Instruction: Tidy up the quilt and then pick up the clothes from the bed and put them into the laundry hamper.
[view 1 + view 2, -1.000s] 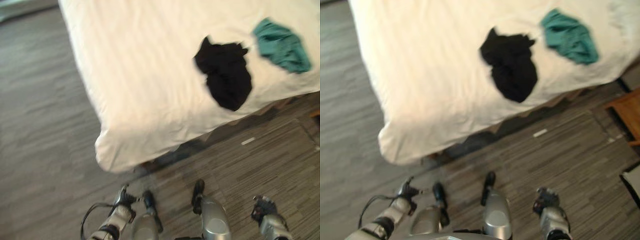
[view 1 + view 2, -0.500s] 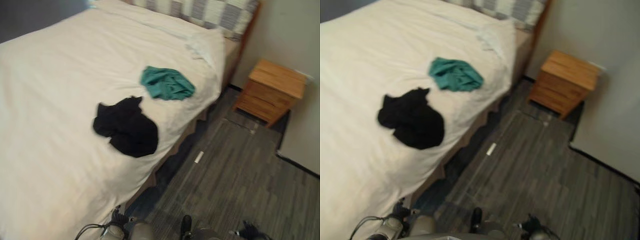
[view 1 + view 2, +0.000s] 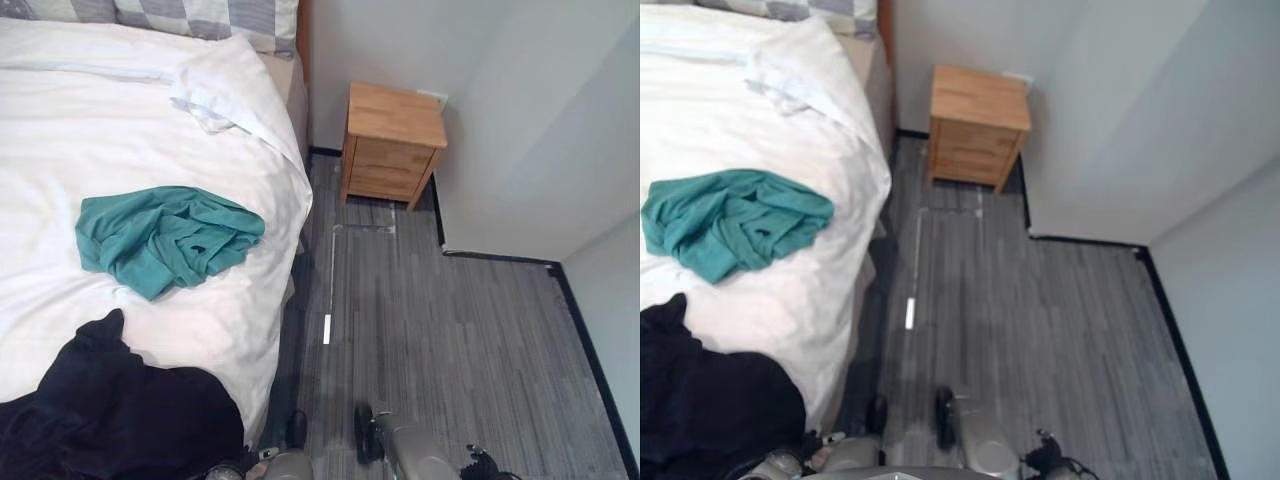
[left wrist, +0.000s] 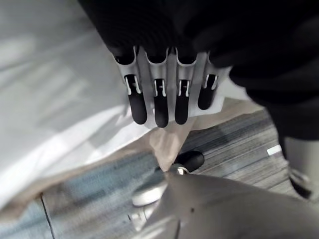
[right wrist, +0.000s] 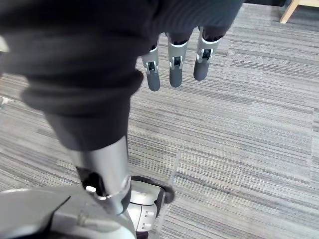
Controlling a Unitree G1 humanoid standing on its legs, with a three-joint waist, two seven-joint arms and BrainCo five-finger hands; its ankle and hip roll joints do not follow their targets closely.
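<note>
A white quilt (image 3: pixel 120 130) covers the bed, with a rumpled fold near the pillows. A crumpled teal garment (image 3: pixel 165 238) lies on it near the bed's right edge. A black garment (image 3: pixel 110 415) lies nearer to me, at the lower left. My left hand (image 4: pixel 155 102) hangs low beside the bed's edge, fingers straight, holding nothing, with the white quilt (image 4: pixel 55 99) just past them. My right hand (image 5: pixel 172 64) hangs over the grey floor, fingers straight and empty, away from the bed.
A wooden nightstand (image 3: pixel 392 143) stands against the wall right of the bed's head. Grey checked pillows (image 3: pixel 200 15) lie at the head. A small white strip (image 3: pixel 326 328) lies on the grey floor (image 3: pixel 450 350) beside the bed. Walls close in on the right.
The camera has swung right, from the bed's foot to its side, bringing the nightstand and walls into view. The garments lie as before. Both hands still hang low.
</note>
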